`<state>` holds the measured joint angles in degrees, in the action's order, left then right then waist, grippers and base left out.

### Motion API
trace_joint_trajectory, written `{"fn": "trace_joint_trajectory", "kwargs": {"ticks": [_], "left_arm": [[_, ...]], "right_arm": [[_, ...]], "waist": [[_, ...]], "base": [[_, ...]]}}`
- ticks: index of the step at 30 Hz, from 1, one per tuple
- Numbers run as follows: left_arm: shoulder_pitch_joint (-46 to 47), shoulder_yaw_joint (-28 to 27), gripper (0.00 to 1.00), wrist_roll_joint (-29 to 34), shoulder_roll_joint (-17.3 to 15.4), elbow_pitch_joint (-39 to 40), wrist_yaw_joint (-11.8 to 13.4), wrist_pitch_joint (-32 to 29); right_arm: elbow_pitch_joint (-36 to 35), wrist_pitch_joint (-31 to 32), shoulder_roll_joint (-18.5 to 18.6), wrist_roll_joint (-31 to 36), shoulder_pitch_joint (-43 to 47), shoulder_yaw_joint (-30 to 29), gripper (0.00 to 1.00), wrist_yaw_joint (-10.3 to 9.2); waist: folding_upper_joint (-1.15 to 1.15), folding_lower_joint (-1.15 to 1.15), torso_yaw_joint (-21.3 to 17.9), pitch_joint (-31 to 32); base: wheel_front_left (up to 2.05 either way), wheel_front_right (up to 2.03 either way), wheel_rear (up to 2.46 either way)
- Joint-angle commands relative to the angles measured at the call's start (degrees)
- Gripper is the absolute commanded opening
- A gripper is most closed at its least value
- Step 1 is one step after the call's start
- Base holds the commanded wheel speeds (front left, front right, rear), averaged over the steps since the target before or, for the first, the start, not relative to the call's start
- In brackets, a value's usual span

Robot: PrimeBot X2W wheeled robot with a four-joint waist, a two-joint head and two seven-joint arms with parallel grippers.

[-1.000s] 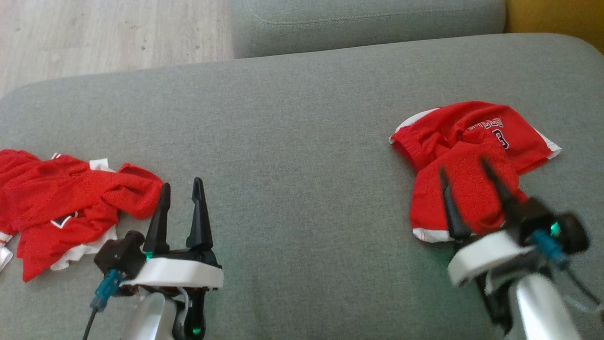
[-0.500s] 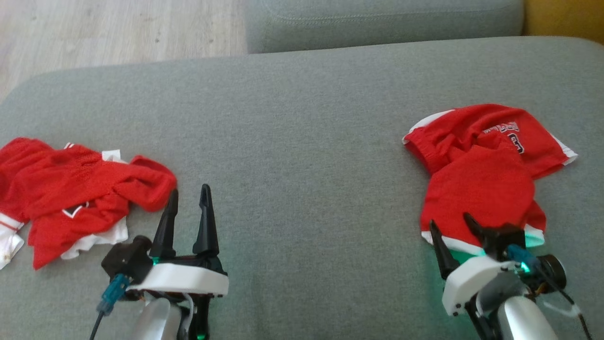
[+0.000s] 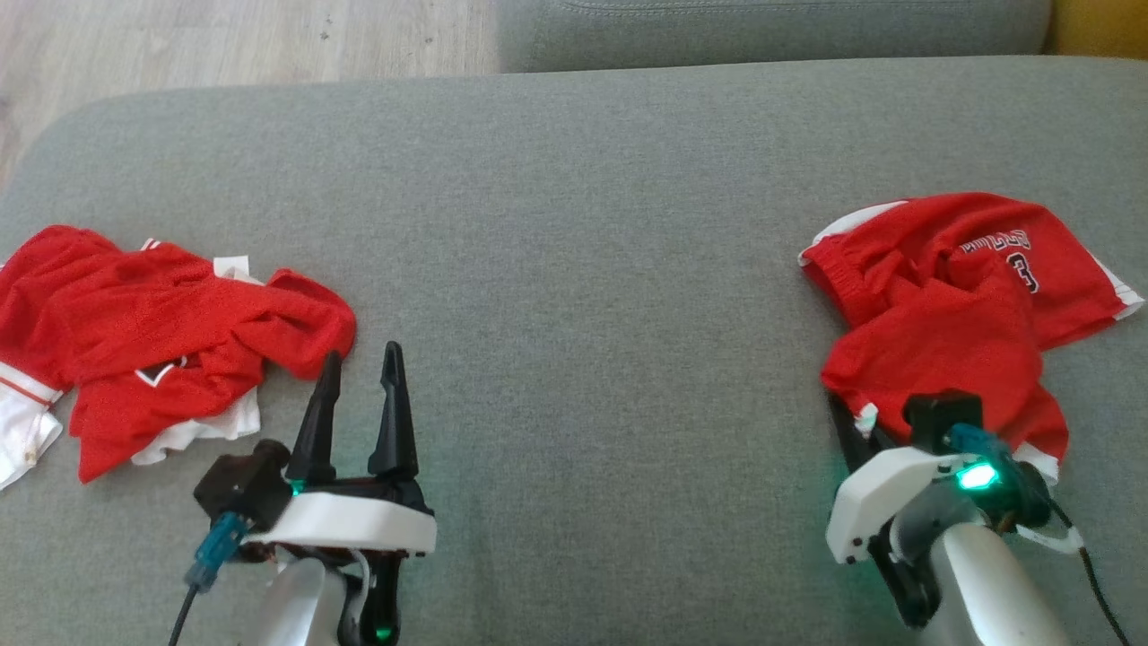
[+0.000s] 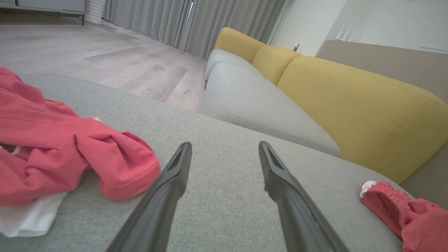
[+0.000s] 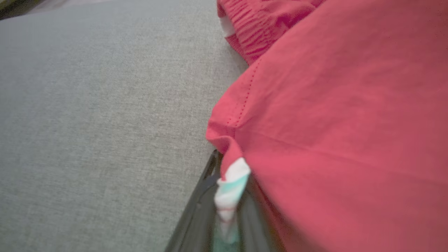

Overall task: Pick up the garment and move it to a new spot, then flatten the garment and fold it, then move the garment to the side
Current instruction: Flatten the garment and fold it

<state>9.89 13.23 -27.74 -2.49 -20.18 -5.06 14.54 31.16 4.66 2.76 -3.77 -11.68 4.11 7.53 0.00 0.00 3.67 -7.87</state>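
At nine o'clock a red heap [image 3: 152, 332], cut off by the frame edge, lies on the sofa [image 3: 574, 269]. The left gripper [image 3: 363, 354] at seven o'clock has its jaws apart and empty. The garment [image 3: 951, 314] lies at three o'clock. The right gripper [image 3: 863, 423] pinches its white hem, fingertips hidden under cloth.

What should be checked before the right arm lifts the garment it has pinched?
1. right end effector shut on the white hem of the right garment: ok.
2. Single layer in the pinch: cannot tell; red cloth drapes over it.
3. left end effector open and holding nothing: ok.
4. left garment outside the left end effector's gap: ok, it lies beside it.
5. Bare sofa cushion between the garments for a new spot: ok.
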Motion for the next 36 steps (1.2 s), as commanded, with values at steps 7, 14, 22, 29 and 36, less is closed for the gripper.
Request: {"fn": "trace_joint_trajectory", "kwargs": {"ticks": [7, 14, 22, 29, 36], "left_arm": [[2.57, -1.29, 1.00, 0.02, -0.39, 1.46, -0.09, 0.46], [3.28, -0.40, 1.00, -0.41, -0.39, 1.61, -0.11, 0.46], [4.41, 0.57, 1.00, -1.45, -0.39, 1.63, -0.04, 0.46], [4.55, 0.89, 1.00, -1.72, -0.39, 1.36, 0.04, 0.46], [4.57, -0.49, 1.00, -1.30, -0.39, 1.44, 0.27, 0.46]], "right_arm": [[-2.30, -8.62, 0.12, -2.27, -7.93, 4.80, 0.00, -0.04], [-2.79, -12.35, 0.12, -3.79, -16.87, 9.55, 0.00, -0.04], [3.49, -13.05, 0.12, -5.16, -26.97, 20.39, 0.00, -0.04], [9.28, -13.14, 0.12, -12.13, -31.40, 33.02, 1.00, -0.04], [12.14, -13.45, 0.12, -15.65, -31.38, 38.25, 1.00, -0.04]], "waist": [[0.00, 0.00, 0.85, -0.14], [0.00, 0.00, 3.33, -1.42], [0.00, 0.00, 7.14, -3.91], [0.00, 0.00, 7.97, -4.63], [0.00, 0.00, 4.91, -3.57]], "base": [[0.00, 0.00, 0.00], [0.00, 0.00, 0.00], [0.00, 0.00, 0.00], [0.00, 0.00, 0.00], [0.00, 0.00, 0.00]]}}
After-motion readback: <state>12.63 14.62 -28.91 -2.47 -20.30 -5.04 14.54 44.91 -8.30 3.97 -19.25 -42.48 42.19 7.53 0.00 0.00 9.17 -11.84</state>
